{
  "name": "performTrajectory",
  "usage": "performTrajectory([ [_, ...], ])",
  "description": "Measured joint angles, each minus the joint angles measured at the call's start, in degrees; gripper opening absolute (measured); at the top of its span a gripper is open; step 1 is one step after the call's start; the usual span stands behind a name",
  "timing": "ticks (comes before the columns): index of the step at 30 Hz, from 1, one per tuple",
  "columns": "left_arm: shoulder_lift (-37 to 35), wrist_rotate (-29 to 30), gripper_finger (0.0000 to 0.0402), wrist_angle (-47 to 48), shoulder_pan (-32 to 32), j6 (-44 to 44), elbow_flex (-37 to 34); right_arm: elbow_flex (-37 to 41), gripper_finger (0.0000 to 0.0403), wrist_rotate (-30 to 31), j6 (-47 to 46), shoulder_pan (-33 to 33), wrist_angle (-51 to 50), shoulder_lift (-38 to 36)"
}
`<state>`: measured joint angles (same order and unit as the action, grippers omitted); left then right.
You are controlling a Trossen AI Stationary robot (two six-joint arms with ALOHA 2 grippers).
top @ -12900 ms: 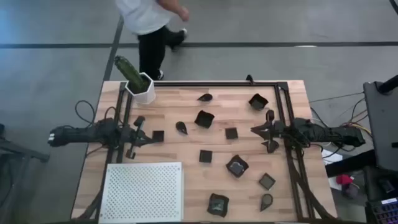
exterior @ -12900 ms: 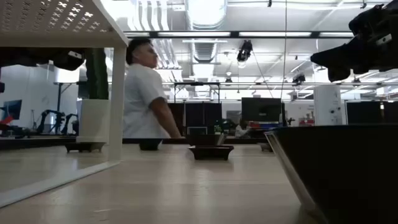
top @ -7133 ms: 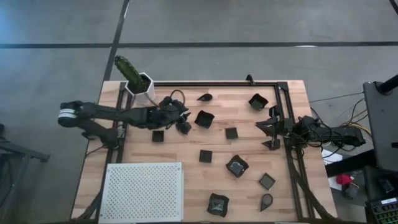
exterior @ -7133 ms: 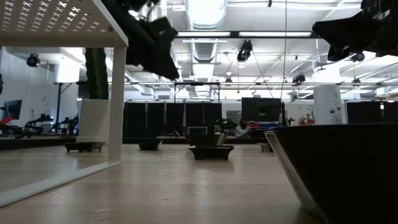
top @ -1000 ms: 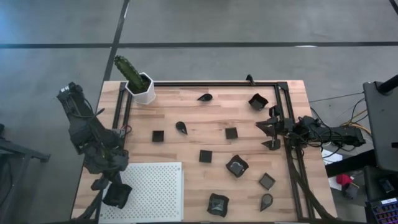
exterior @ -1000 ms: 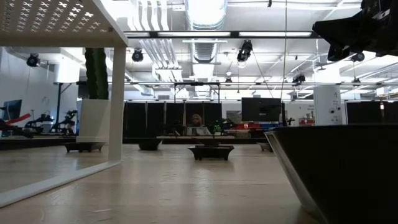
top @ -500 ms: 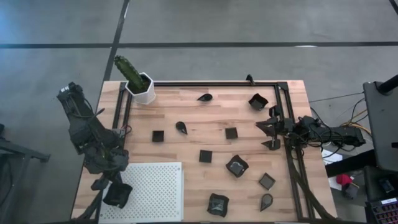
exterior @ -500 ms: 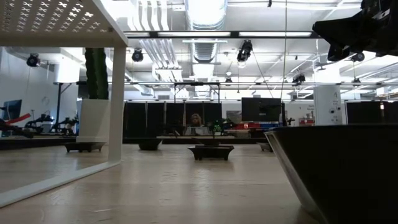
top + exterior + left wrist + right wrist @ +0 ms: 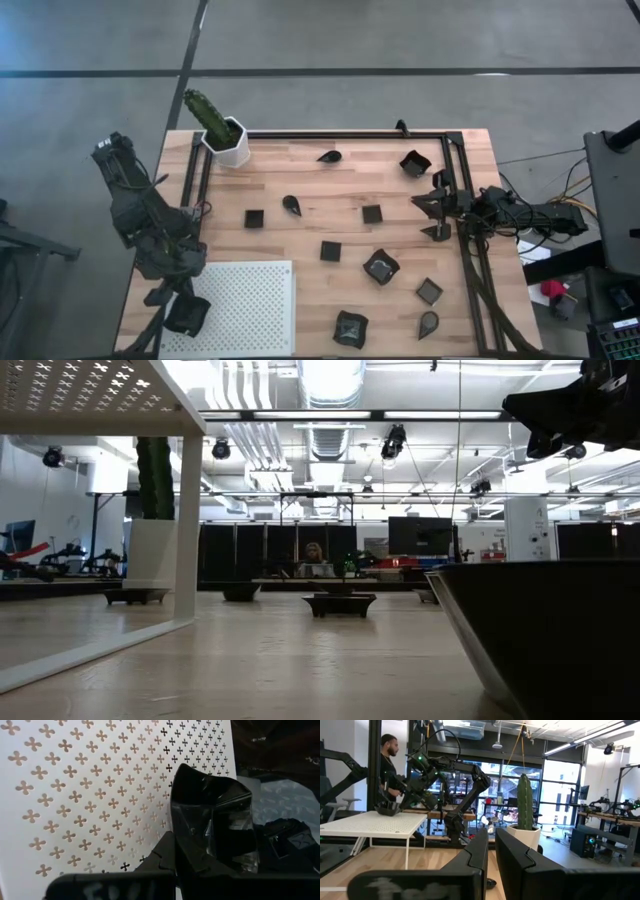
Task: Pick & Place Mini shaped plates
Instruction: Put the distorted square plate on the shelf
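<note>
My left gripper (image 9: 183,306) is shut on a dark wavy-edged mini plate (image 9: 215,815) over the near left corner of the white perforated board (image 9: 240,300). The plate also shows in the high view (image 9: 190,316). Several other dark mini plates lie flat on the wooden table, among them a square one (image 9: 254,218), a teardrop one (image 9: 292,204) and a wavy one (image 9: 381,266). My right gripper (image 9: 434,212) waits at the table's right edge with its fingers shut and empty; it also shows in the low view (image 9: 575,410). My left gripper holds the wavy-edged plate by the part of its rim nearest the wrist (image 9: 192,862), pinched between the two fingers. The fingers come from above, slanting toward the near edge. The plate sits tilted just over the board; whether it touches the board, I cannot tell.
A white hexagonal pot with a green cactus (image 9: 226,138) stands at the far left corner. The board stands on legs above the table (image 9: 185,510). One dark plate looms close in the low view (image 9: 540,630). A person (image 9: 387,760) stands beyond the table's left side.
</note>
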<state>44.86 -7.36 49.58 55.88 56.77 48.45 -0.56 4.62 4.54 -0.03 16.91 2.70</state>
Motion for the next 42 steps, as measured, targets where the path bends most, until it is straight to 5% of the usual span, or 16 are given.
performTrajectory([
  [42,-0.07,0.24,0.0000,-0.24,-0.02,-0.08,0.00,0.02,0.0034,0.02,-0.02,-0.02,0.00,0.00],
])
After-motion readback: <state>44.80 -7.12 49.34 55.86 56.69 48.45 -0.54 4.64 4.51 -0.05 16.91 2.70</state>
